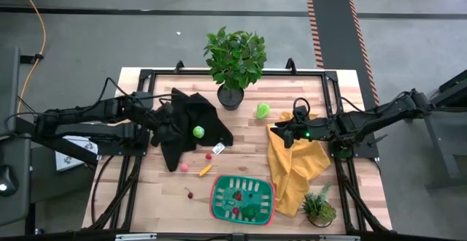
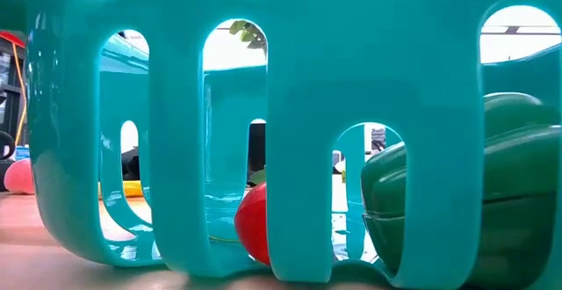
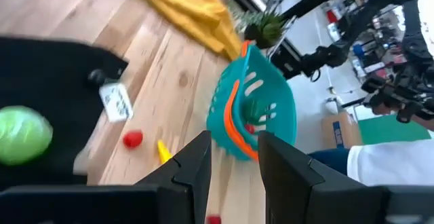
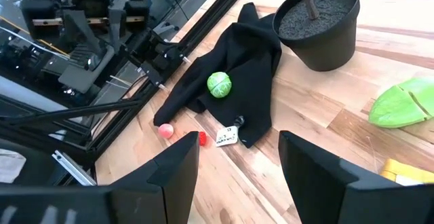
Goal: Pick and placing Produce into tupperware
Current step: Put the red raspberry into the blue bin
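L claw [image 3: 232, 166] part open; R claw [image 4: 239, 166] part open.

You have a pale wooden table [image 1: 241, 142] filling the middle of the high view; at its upper middle stands a leafy potted plant [image 1: 235, 62] in a dark pot; left of centre a black cloth [image 1: 182, 124] is spread on the boards, with a lime-green ball [image 1: 198, 131] on it and a white tag [image 1: 218, 149] at its lower right edge; just right of the pot lies a green leafy piece [image 1: 263, 110]; a yellow cloth [image 1: 295, 168] drapes down the right side; a small spiky plant [image 1: 319, 207] sits at lower right; the tupperware [image 1: 242, 199] rests at lower centre; a pink bit [image 1: 184, 166], a yellow bit [image 1: 206, 170] and a red bit [image 1: 190, 193] lie bare on the wood to the tupperware's left and upper left.
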